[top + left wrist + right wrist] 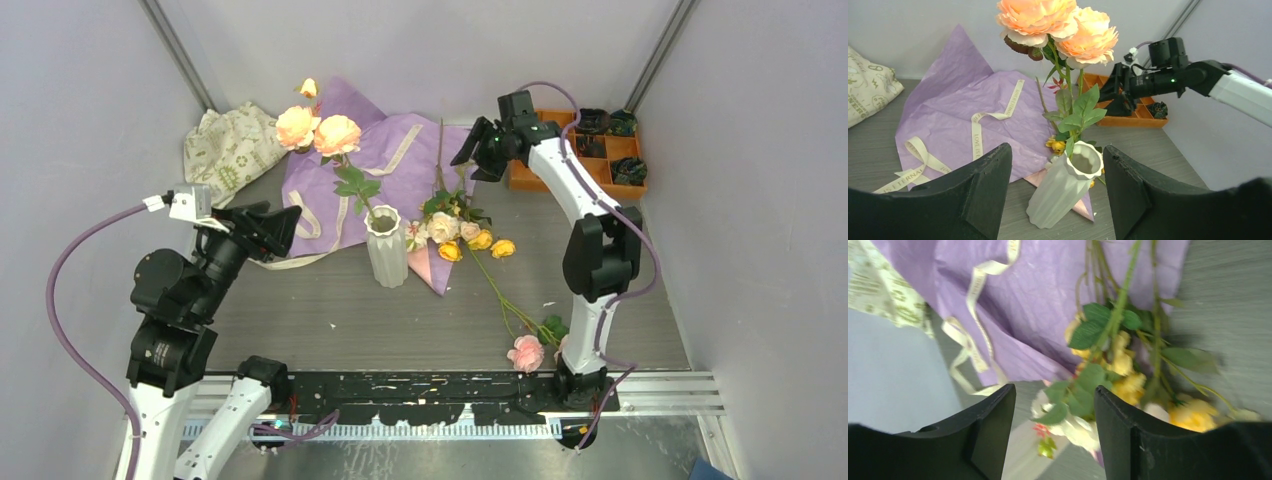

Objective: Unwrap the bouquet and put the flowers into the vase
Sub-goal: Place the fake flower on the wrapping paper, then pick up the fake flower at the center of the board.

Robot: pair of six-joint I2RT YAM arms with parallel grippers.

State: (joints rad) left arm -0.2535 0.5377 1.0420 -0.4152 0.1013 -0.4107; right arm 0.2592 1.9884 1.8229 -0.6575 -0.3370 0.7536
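The paper [400, 150] lies open on the surface [420, 320]; loose flowers [462, 232] lie beside the vase [386, 250], which holds two peach roses [318, 132]. The left gripper [1057, 150] and right gripper [1054, 390] are open, empty. Pushing another stem in may tip the top-heavy vase.

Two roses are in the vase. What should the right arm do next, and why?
Probably lower the right gripper, its jaws open and empty, onto the stems of the loose cream and yellow roses lying beside the white ribbed vase, then close. Only two peach roses stand in the vase, and the purple wrapping paper lies spread flat, so unwrapping looks done.
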